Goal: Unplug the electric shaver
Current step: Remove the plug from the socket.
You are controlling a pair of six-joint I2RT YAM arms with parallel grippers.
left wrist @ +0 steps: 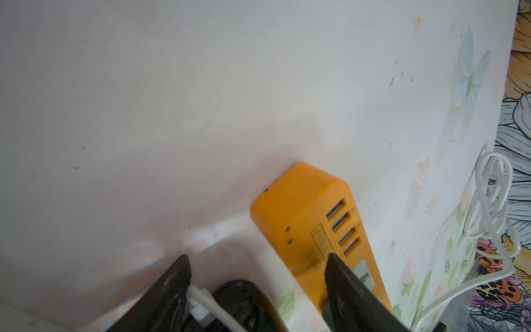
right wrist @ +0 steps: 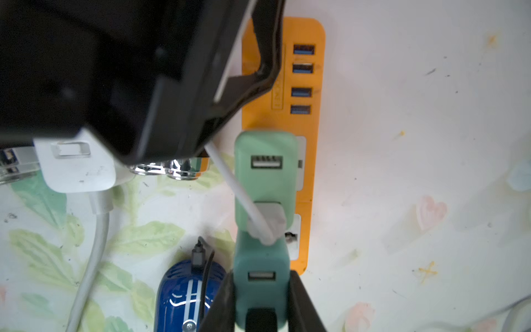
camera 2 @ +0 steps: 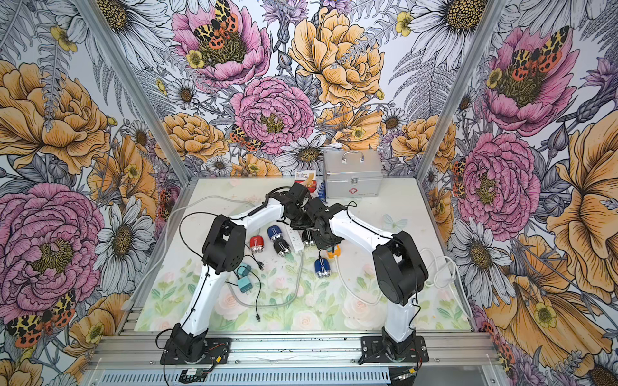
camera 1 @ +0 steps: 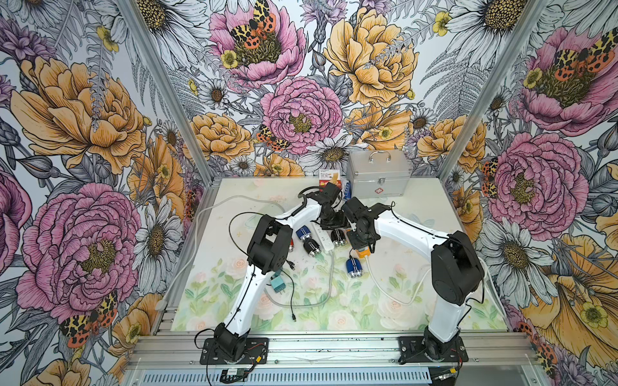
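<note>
A black electric shaver [left wrist: 241, 301] with chrome heads [right wrist: 166, 169] lies beside the orange power strip [left wrist: 301, 218]. It sits between the fingers of my open left gripper [left wrist: 257, 255]. A white cable [right wrist: 230, 175] runs from a plug [left wrist: 198, 304] at the shaver's end to a white USB plug [right wrist: 270, 220] in a green adapter [right wrist: 267, 172] on the strip. My right gripper [right wrist: 261, 276] is shut on the nearer green adapter [right wrist: 260, 299], which stands on the same strip. In both top views the two wrists meet over the strip [camera 1: 363, 252] [camera 2: 334, 251].
A blue shaver [right wrist: 186, 290] with a black cable lies right beside my right gripper. A white power strip [camera 1: 322, 237], more shavers [camera 1: 303, 233] [camera 2: 256, 244], loose green adapters [camera 1: 277, 284] and trailing cables lie to the left. A silver case [camera 1: 378, 177] stands at the back.
</note>
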